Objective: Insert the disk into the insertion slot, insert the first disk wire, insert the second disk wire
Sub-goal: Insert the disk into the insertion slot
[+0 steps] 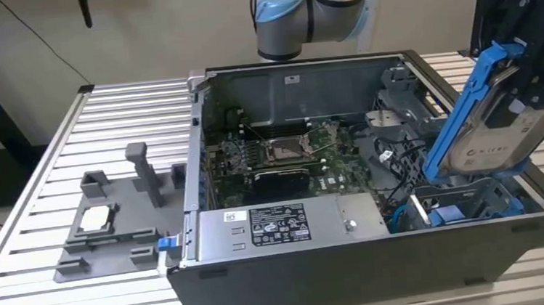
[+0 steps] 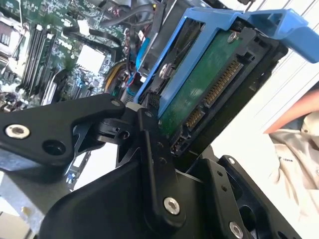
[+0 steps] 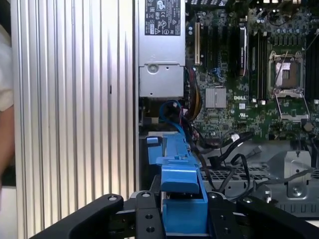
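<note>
Tool around one disk, above one insertion slot.

The arm stands high behind; its gripper hangs at the exterior view's right, jaws clamped on the disk.

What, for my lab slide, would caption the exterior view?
The gripper holds the blue-framed disk upright above the insertion slot of an open computer case on a slatted table.
</note>
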Tool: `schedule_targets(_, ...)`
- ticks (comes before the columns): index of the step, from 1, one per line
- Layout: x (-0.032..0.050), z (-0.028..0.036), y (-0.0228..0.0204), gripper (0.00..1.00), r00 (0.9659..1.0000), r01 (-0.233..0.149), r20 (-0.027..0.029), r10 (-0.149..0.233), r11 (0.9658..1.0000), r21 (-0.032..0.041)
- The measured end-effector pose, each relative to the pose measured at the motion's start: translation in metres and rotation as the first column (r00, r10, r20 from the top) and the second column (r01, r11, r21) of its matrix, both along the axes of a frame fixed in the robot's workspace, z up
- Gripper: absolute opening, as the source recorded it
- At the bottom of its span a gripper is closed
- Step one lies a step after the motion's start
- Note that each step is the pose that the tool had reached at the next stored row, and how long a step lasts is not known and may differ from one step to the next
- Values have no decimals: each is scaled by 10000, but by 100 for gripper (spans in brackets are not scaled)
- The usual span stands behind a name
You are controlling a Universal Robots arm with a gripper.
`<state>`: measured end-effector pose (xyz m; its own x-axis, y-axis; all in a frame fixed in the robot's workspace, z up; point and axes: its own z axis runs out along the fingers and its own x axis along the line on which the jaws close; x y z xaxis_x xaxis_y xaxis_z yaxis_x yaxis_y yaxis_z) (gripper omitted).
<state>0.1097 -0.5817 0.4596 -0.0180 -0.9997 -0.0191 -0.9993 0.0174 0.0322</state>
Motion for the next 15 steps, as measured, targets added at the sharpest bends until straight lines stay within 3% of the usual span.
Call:
schedule_targets(6, 34, -101, 0, 33, 10000, 1, 0, -1, 10000, 22)
schedule_targets(15, 44, -250, 0, 33, 10000, 0, 0, 0, 9998, 180)
